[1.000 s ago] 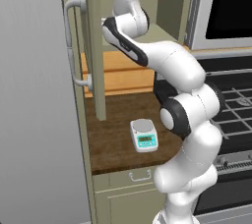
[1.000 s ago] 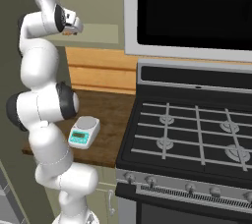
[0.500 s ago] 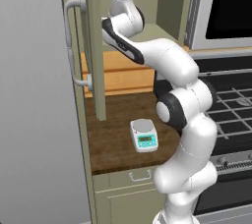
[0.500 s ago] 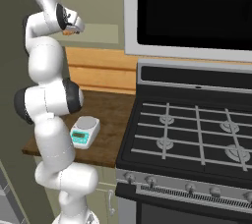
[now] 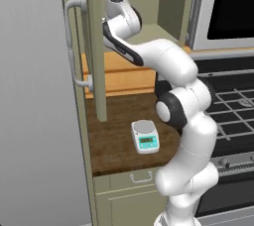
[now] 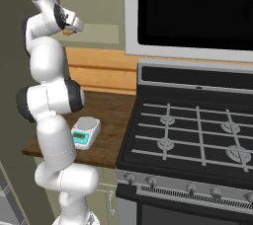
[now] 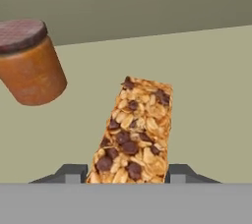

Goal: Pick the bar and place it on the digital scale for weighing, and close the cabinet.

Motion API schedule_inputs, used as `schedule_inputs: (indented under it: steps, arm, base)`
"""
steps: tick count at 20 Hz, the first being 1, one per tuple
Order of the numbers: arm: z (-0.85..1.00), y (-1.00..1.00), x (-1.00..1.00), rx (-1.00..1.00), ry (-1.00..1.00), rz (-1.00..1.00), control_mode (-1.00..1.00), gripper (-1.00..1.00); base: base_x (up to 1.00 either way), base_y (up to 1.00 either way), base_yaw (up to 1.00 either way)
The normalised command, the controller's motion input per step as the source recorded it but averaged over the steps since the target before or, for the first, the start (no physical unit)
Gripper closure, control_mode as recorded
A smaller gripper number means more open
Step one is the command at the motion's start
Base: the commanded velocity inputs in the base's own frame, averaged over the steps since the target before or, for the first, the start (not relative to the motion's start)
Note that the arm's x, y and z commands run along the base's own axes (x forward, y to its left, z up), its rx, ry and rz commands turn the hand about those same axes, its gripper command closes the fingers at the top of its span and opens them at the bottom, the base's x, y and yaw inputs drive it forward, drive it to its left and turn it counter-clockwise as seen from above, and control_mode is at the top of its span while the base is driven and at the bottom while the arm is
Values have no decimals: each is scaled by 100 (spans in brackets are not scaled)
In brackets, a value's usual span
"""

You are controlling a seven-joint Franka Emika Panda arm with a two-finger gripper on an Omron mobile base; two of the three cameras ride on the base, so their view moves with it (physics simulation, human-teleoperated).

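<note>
Oat-brown and studded with dark chips, the bar (image 7: 135, 132) lies on the pale shelf inside the cabinet (image 5: 92, 46), its near end between my two fingertips (image 7: 74, 173); my gripper (image 7: 129, 175) has its jaws against the bar's sides, so I am clamped on it, though I cannot tell whether it has left the shelf; a brown jar (image 7: 28, 61) with a dark lid stands to the upper left, apart from the bar; the cabinet door hangs open; below, the digital scale (image 5: 144, 136) sits bare on the wooden counter (image 5: 111, 143), beside the stove (image 6: 197, 140).
</note>
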Motion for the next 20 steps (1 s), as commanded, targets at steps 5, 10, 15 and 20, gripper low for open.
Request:
schedule_inputs:
  steps: [5,10,15,20]
  arm:
    - [-3,-32,-38,2,-4,0,-100,100]
    - [0,-67,-85,8,-5,0,-100,100]
    - [0,-60,-100,4,-6,1,-100,100]
    - [0,-49,-100,0,-4,4,-100,100]
  base:
    - [0,0,0]
    - [0,0,0]
    - [0,0,0]
    - [0,0,0]
